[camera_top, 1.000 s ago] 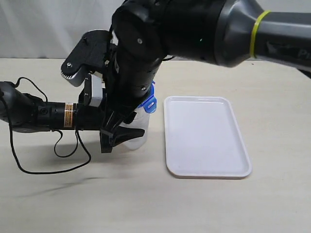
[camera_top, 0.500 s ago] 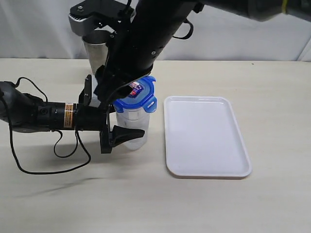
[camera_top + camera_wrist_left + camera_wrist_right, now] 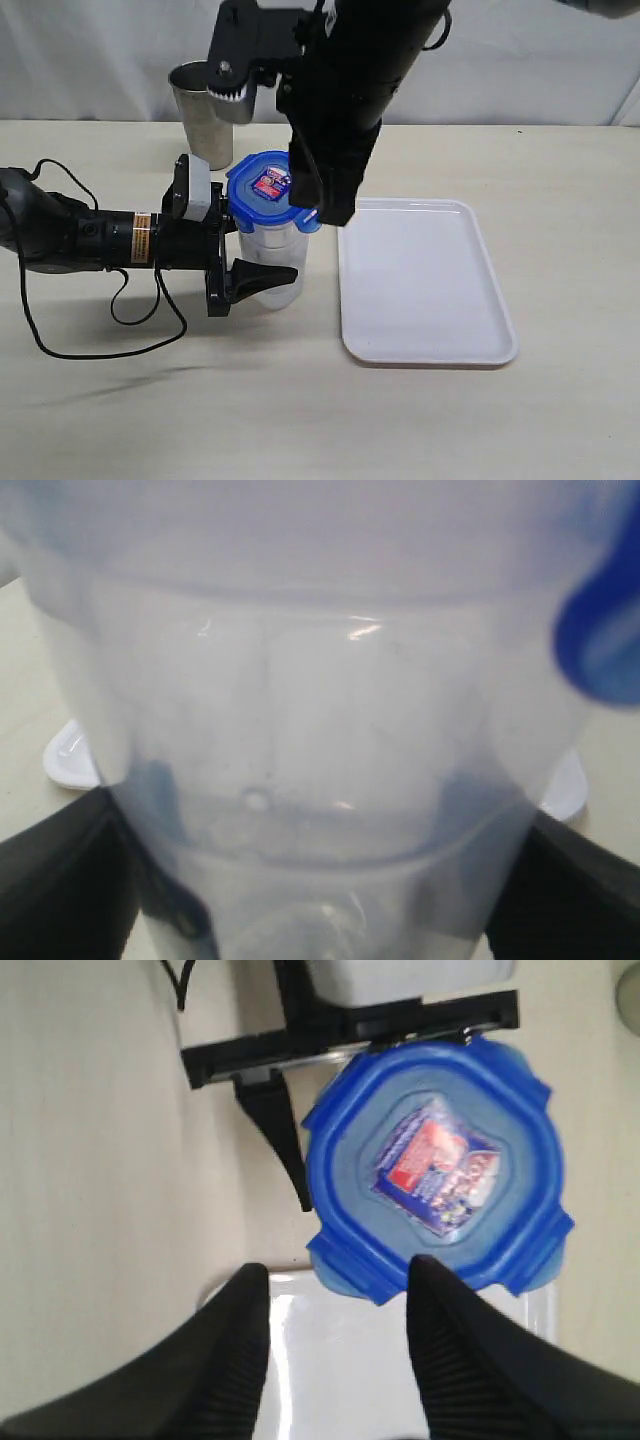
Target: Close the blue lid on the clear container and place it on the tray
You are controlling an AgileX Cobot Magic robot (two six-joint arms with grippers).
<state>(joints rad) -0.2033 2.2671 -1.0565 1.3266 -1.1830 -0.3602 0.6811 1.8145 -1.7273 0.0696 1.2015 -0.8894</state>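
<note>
Lid on, not yet locked: my left gripper (image 3: 258, 258) lies low along the table (image 3: 500, 420) and clamps the container (image 3: 272, 250) from the side, one jaw in front of the clear wall and one behind it. The container stands upright just beside the tray (image 3: 420, 280), apart from its rim. The lid (image 3: 268, 190) sits on the container's mouth, sticker up.

My right gripper (image 3: 340, 1360) hangs above the lid's tray-side edge with its fingers (image 3: 225, 1360) spread and nothing between them; the wrist view looks straight down on the lid, with the tray showing white in the gap. A steel cup (image 3: 200, 100) stands behind, clear of the work.

I judge the closing step to be in hand. The lid looks level on the rim, but its four flaps appear to splay outward rather than fold down against the wall, so I take it to be unlatched; I cannot tell for certain from these views.

The next move calls for my right gripper to come down squarely on the lid and press it home, or fold the flaps, while my left holds the container steady against tipping. Only then should the closed container be lifted the short way across onto the tray, which lies bare.
</note>
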